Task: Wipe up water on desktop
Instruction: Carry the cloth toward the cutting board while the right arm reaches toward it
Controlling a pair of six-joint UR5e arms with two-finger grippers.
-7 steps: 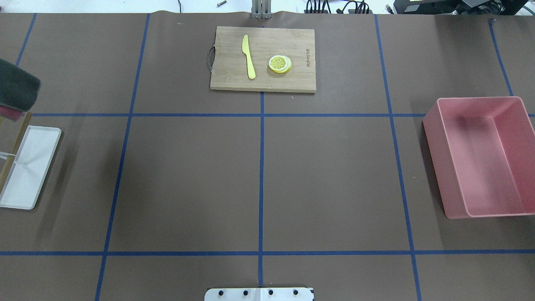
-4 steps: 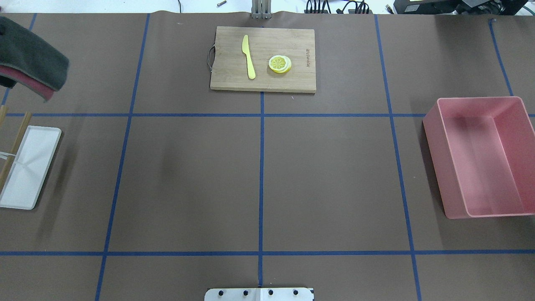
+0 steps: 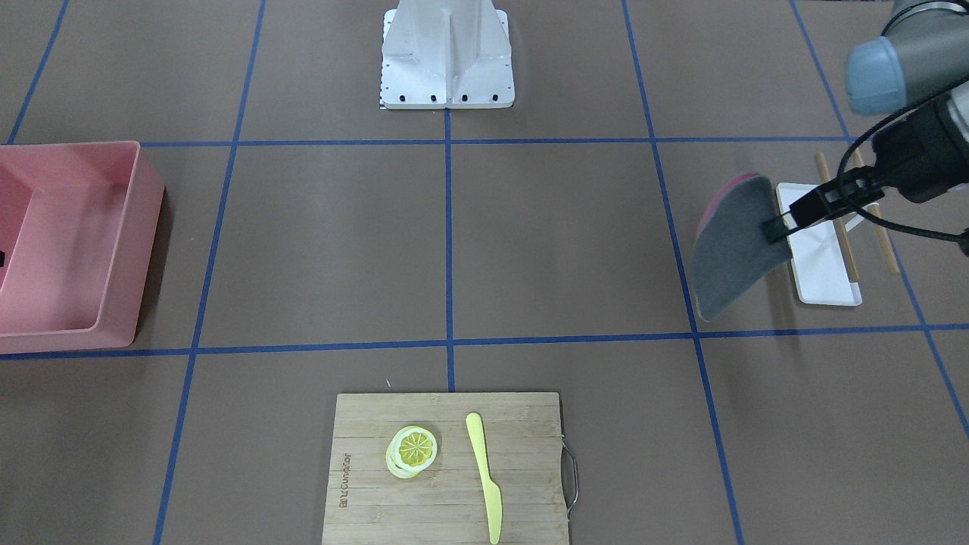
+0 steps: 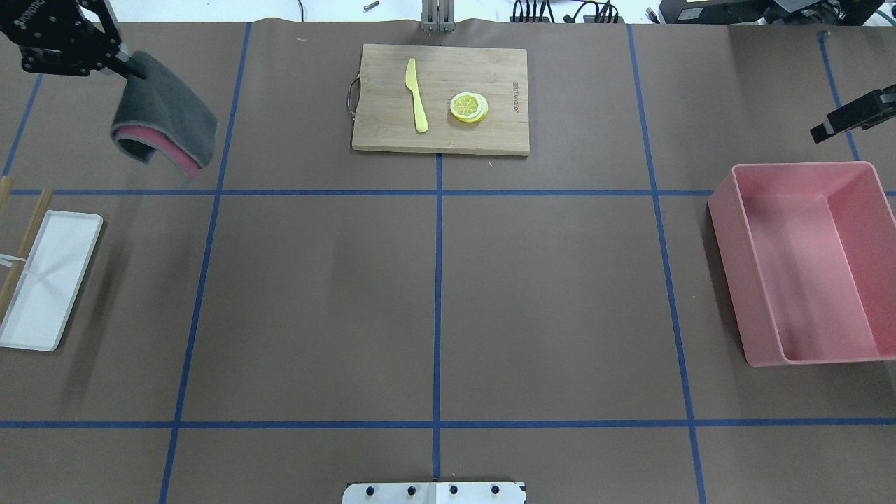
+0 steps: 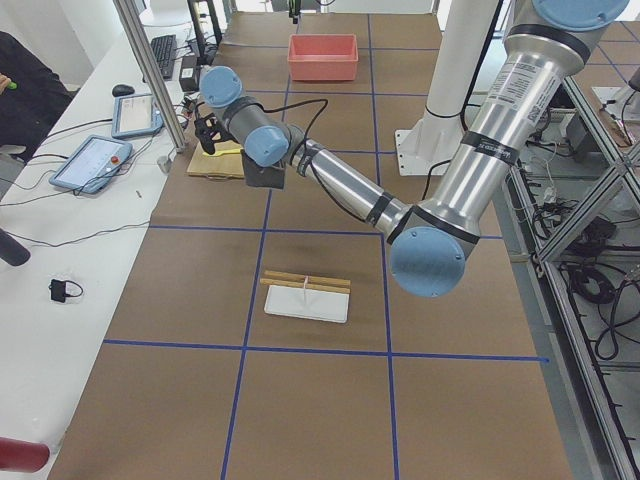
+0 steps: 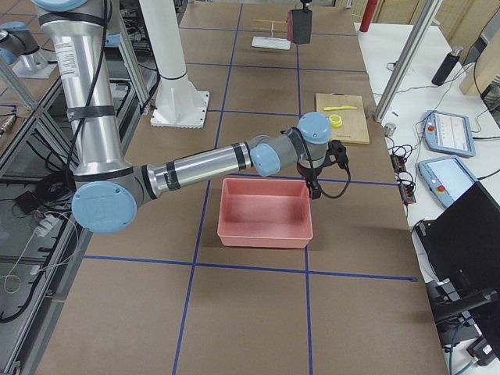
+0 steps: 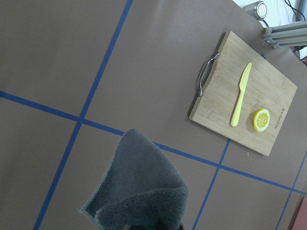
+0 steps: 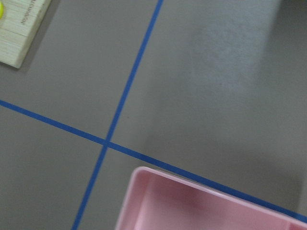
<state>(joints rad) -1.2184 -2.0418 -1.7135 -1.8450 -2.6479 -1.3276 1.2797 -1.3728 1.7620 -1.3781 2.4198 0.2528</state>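
Note:
The desktop [image 4: 546, 294] is a brown surface with a blue tape grid; I see no water on it. My left gripper [image 4: 133, 68] is shut on a folded cloth [image 4: 168, 122], grey outside and pink inside, and holds it in the air over the far left of the desktop. The cloth also hangs in the front view [image 3: 730, 253] and the left wrist view [image 7: 139, 191]. My right gripper [image 4: 826, 128] shows only as a dark tip at the far right, above the pink bin [image 4: 805, 266]. I cannot tell how its jaws stand.
A bamboo cutting board [image 4: 385, 126] with a yellow knife [image 4: 418, 98] and a lemon slice [image 4: 468, 107] lies at the far middle. A white tray [image 4: 49, 280] with chopsticks [image 4: 24, 238] sits at the left edge.
My left gripper has carried the cloth in from the left edge, farther onto the desktop and to the right. The right gripper has come into the overhead view at the far right.

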